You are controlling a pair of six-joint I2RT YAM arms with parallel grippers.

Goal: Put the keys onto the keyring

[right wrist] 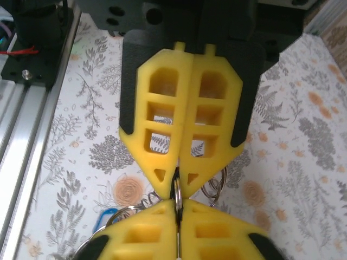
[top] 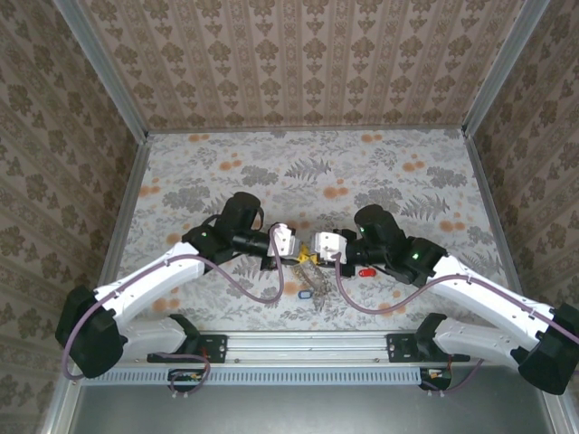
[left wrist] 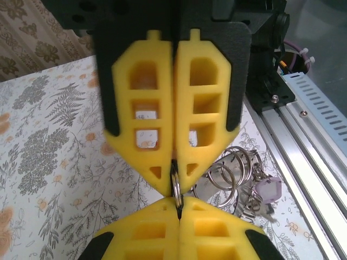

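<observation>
Two robot arms reach in from the near edge of a table (top: 271, 172) covered in a grey fern and orange flower print, and their pincers meet nose to nose at the middle of the near half. Seen from the left wrist, the left gripper (left wrist: 176, 186) has its two yellow lattice fingers (left wrist: 143, 124) pressed flat together, and at their very tip they clamp the keyring (left wrist: 177, 194), a thin silvery metal ring seen edge-on. The right gripper (left wrist: 179, 207) comes up from the bottom of that view with its own yellow fingers closed too, biting the same ring from the opposite side, so the ring is held in the air between the two tips. The right wrist view shows the same pinch mirrored, both pairs of fingers together on the ring. Just below the pinch, in the air, hangs a loose cluster of silver split rings (left wrist: 232, 172), with a pale lilac key head (left wrist: 268, 190) beside it, near the metal rail (left wrist: 314, 124) at the table's edge. From above, a blue key (top: 305, 291) hangs with the rings just nearer the arm bases than the meeting point, and a red key (top: 366, 270) lies apart from it, just beside the right arm's wrist
</observation>
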